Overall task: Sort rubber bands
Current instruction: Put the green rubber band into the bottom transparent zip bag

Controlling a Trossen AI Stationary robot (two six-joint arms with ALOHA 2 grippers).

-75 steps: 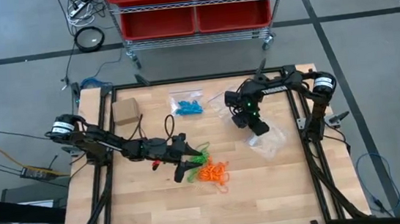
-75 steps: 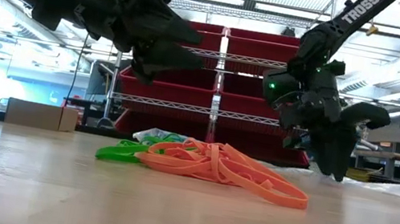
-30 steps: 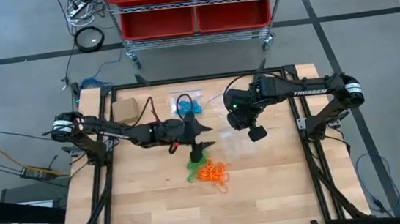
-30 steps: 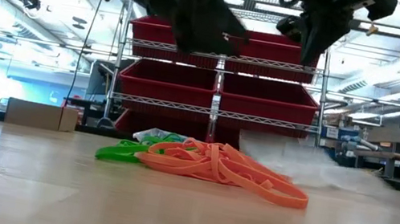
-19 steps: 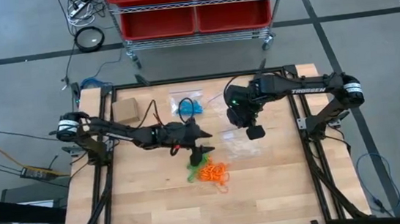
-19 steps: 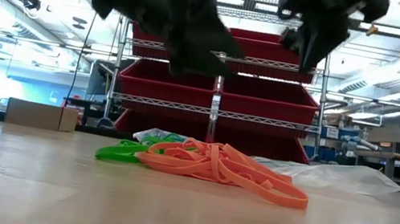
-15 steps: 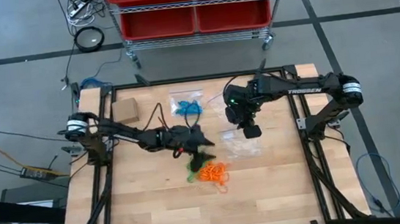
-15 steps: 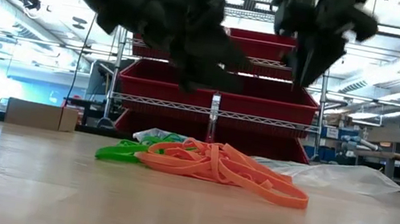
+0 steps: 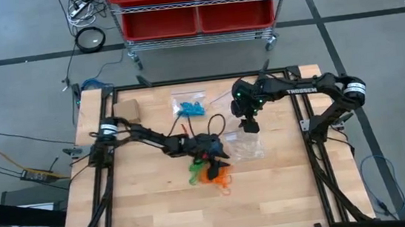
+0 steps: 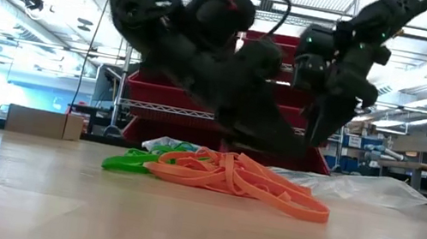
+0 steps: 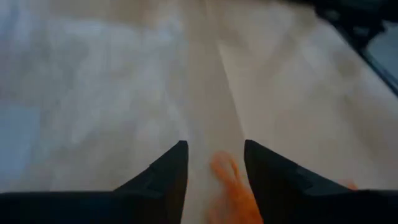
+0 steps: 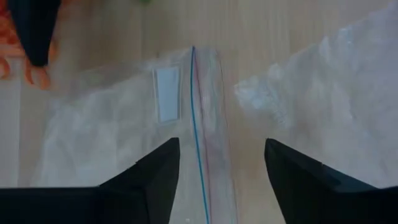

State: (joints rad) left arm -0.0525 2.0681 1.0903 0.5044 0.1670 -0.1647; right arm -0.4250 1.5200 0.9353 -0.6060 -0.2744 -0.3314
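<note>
A heap of orange rubber bands [image 9: 217, 175] lies mid-table, with green bands [image 9: 195, 178] on its left side. Blue bands [image 9: 189, 109] sit in a clear bag at the far side. My left gripper [image 9: 221, 156] is open and low over the orange heap's far right edge; one orange band [image 11: 227, 183] shows between its fingers. My right gripper [image 9: 249, 129] is open and empty above an empty clear zip bag [image 9: 245, 149], which lies flat on the table; its blue zip line [image 12: 198, 124] runs between the fingers. My left gripper slants down from the table's left, with a finger on either side of an orange band [image 11: 222, 169] at the heap's edge. I cannot tell whether the fingers touch it. The band lies on the table.
A small tan cardboard box [image 9: 126, 110] stands at the far left. A rack with red bins [image 9: 195, 2] stands beyond the far edge. Bare wood lies along the table's near side. In the low view the two grippers hang close together over the heap [image 10: 246, 181].
My left gripper has gone toward the table's right edge and down to the orange heap. My right gripper has shifted a little toward the far edge and risen. The clear bag, raised a second ago, now lies flat on the table.
</note>
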